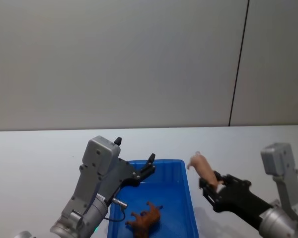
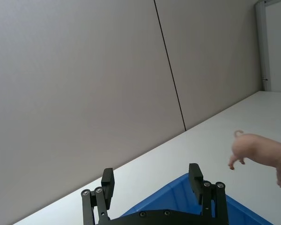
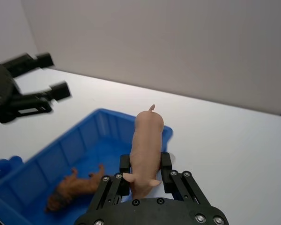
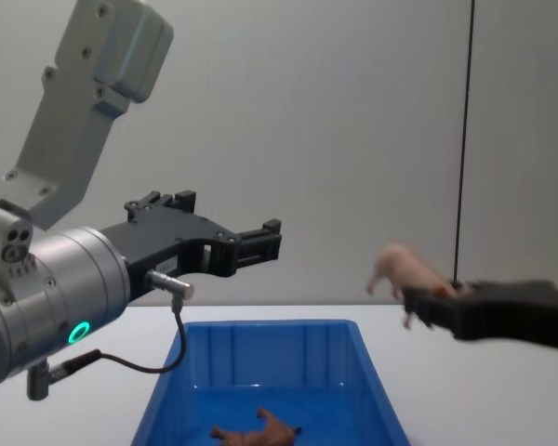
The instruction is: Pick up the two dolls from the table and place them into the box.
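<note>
The reddish-brown doll (image 1: 145, 218) (image 3: 75, 188) (image 4: 259, 430) lies on the floor of the blue box (image 1: 186, 198) (image 3: 51, 154) (image 4: 260, 353). My right gripper (image 1: 209, 186) (image 3: 144, 165) (image 4: 426, 299) is shut on the pale pink pig doll (image 1: 200, 165) (image 3: 146, 145) (image 4: 402, 268) (image 2: 255, 152), holding it in the air just right of the box's right rim. My left gripper (image 1: 150, 163) (image 2: 152, 178) (image 4: 268, 240) hangs open and empty above the box's far left part. The table (image 1: 35, 153) is white.
A pale wall with a dark vertical seam (image 1: 238, 64) rises behind the table. Bare tabletop lies left and right of the box.
</note>
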Robot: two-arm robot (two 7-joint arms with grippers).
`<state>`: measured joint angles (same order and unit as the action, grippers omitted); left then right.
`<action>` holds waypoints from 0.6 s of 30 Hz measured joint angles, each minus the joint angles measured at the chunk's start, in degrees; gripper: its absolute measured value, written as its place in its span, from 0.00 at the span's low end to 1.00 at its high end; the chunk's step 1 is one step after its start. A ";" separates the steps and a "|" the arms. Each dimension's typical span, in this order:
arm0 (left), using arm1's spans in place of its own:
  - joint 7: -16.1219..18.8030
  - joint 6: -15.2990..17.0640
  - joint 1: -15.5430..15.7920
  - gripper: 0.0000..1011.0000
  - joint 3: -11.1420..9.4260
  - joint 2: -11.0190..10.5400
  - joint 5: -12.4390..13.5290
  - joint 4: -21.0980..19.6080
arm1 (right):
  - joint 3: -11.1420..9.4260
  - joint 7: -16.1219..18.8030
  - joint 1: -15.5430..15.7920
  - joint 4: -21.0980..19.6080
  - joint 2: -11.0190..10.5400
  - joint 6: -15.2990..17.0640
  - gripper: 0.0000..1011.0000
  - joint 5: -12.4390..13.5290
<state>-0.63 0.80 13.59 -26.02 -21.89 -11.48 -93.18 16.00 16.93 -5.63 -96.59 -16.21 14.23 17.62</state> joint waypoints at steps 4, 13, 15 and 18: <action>0.00 0.00 0.00 0.99 0.00 0.00 0.00 0.00 | 0.58 1.62 -1.34 -0.30 1.02 0.67 0.36 -0.50; 0.00 0.00 0.00 0.99 0.00 0.00 0.00 0.00 | 2.44 4.22 -4.54 1.66 3.96 3.78 0.50 -1.95; 0.00 0.00 0.00 0.99 0.00 0.00 0.00 0.00 | 2.73 4.48 -4.99 2.34 4.40 4.25 0.54 -2.30; 0.00 0.00 0.00 0.99 0.00 0.00 0.00 0.00 | 3.42 4.88 -5.99 4.08 5.39 5.07 0.62 -3.08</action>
<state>-0.63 0.80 13.59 -26.02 -21.89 -11.48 -93.18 19.41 21.81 -11.62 -92.51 -10.82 19.31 14.54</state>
